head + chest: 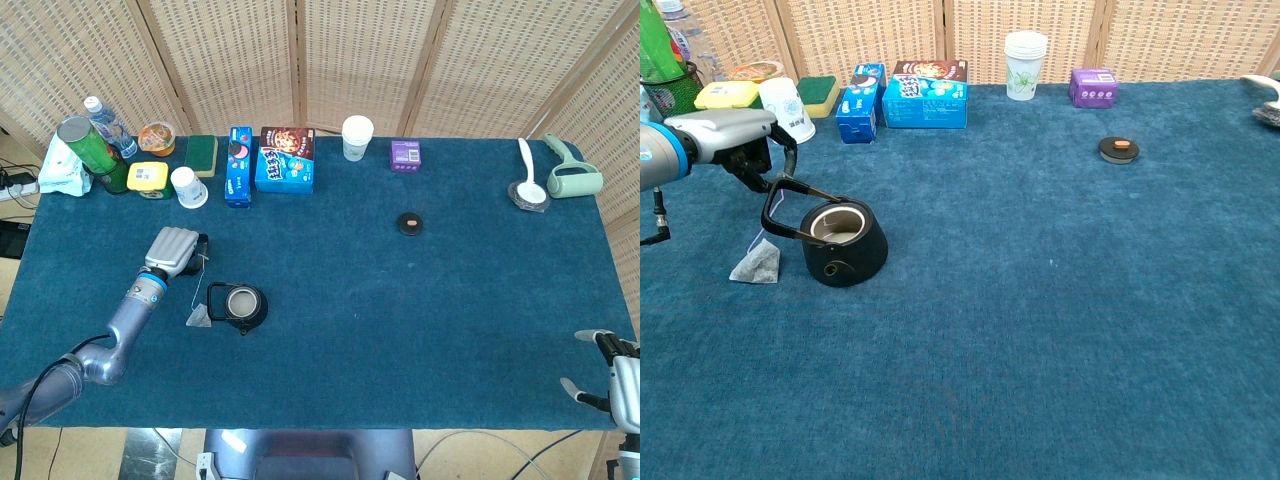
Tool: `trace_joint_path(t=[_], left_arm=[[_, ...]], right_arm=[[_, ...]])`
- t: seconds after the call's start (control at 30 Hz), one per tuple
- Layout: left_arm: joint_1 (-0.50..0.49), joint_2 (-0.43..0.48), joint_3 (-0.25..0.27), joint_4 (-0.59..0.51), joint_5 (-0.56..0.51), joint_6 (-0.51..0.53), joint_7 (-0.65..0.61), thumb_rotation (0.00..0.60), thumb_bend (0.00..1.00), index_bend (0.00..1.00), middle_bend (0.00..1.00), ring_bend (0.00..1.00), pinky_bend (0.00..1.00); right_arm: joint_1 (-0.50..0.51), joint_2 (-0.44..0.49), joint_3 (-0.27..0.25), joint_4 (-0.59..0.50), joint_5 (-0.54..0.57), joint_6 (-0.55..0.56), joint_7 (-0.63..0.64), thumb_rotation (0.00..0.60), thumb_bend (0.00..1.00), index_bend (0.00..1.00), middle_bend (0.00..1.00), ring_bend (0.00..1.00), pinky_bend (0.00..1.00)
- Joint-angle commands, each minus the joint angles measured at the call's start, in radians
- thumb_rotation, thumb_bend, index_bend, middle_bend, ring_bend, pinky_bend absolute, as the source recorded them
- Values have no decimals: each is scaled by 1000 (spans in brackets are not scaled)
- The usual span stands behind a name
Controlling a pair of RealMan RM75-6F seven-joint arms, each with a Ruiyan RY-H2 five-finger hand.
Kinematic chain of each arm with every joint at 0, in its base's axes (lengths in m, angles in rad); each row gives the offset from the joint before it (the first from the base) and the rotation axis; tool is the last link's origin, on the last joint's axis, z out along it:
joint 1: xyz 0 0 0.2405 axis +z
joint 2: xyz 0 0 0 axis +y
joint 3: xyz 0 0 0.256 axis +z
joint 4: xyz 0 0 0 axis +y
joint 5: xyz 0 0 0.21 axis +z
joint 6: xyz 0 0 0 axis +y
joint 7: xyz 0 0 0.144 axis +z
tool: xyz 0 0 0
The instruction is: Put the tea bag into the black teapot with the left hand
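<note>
The black teapot (243, 304) (844, 243) stands open-topped on the blue cloth, its handle tilted to the left. Just left of it the tea bag (198, 317) (757, 264) lies on the cloth. A thin string runs from the bag up to my left hand (172, 250) (735, 140). That hand hovers behind and left of the pot, fingers curled in, pinching the string's end. My right hand (612, 377) hangs off the table's near right corner, fingers apart and holding nothing.
The pot's round lid (410, 223) (1119, 149) lies mid-table to the right. Boxes (285, 160), paper cups (188, 187), a sponge (201, 154) and bottles (92, 150) line the back left edge. A scrubbing brush and a lint roller (572, 172) lie at the back right.
</note>
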State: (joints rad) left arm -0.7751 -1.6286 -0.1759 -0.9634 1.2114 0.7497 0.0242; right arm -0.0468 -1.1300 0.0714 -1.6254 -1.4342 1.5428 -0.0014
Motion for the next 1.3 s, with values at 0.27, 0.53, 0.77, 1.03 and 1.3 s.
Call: trace_joint_path(t=[0.27, 0.53, 0.77, 1.03, 1.3], left_arm=[[42, 132, -27, -211, 7, 79, -48, 600, 506, 678, 1000, 1000, 1000], [69, 242, -43, -402, 34, 140, -87, 600, 506, 687, 1000, 1000, 1000], [87, 326, -57, -536, 42, 170, -120, 600, 506, 688, 1000, 1000, 1000], [101, 394, -70, -633, 54, 198, -159, 600, 503, 687, 1000, 1000, 1000], [99, 435, -77, -677, 56, 193, -194, 600, 496, 687, 1000, 1000, 1000]], right_arm=[[3, -4, -3, 6, -17, 2, 11, 600, 111, 321, 323, 375, 276], [1, -10, -8, 16, -28, 7, 28, 600, 110, 321, 323, 376, 276], [-3, -13, -11, 27, -35, 13, 46, 600, 110, 320, 324, 377, 276], [-3, -17, -15, 36, -39, 10, 62, 600, 108, 320, 324, 377, 276], [-4, -23, -17, 39, -36, 5, 65, 600, 107, 320, 323, 378, 276]])
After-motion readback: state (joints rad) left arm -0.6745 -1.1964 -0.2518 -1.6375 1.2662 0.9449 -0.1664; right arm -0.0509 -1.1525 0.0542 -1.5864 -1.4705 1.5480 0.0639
